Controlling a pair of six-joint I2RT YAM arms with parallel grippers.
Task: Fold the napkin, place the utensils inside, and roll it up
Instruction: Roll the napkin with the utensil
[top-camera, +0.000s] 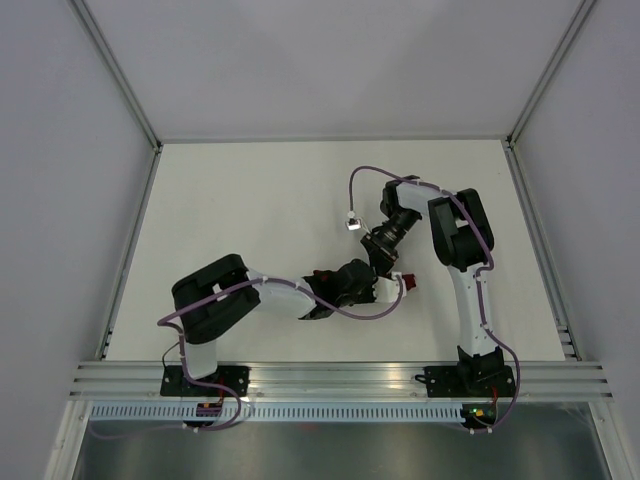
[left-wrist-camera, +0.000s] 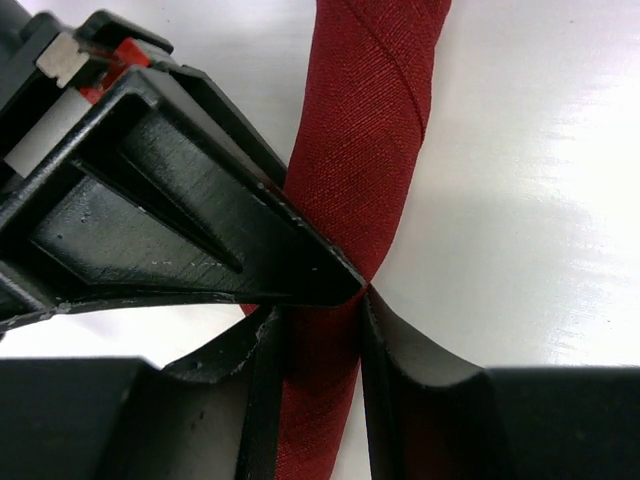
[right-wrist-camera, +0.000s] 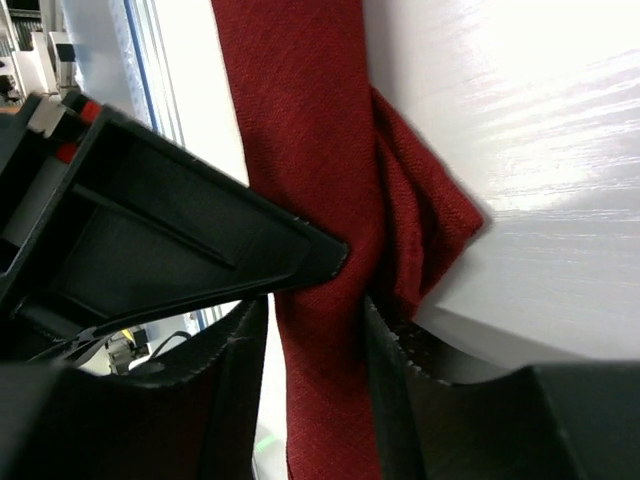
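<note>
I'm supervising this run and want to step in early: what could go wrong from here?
1. A loose fold bulges from the napkin beside the right hand; on release the roll may spring open.
2. The left hand grips the same roll close by; pulling apart could tug it undone.
3. The fork is hidden; it might slip out an end.

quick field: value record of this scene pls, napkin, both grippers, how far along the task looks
napkin: dark red, rolled into a narrow tube over the white table; cannot tell if it is resting or lifted
left gripper: shut on the napkin roll
right gripper: opening around the roll, beside a loose bunched fold
fork: not visible in any view
top view: both arms meet over the roll and hide most of it
stage: folding and rolling look done
</note>
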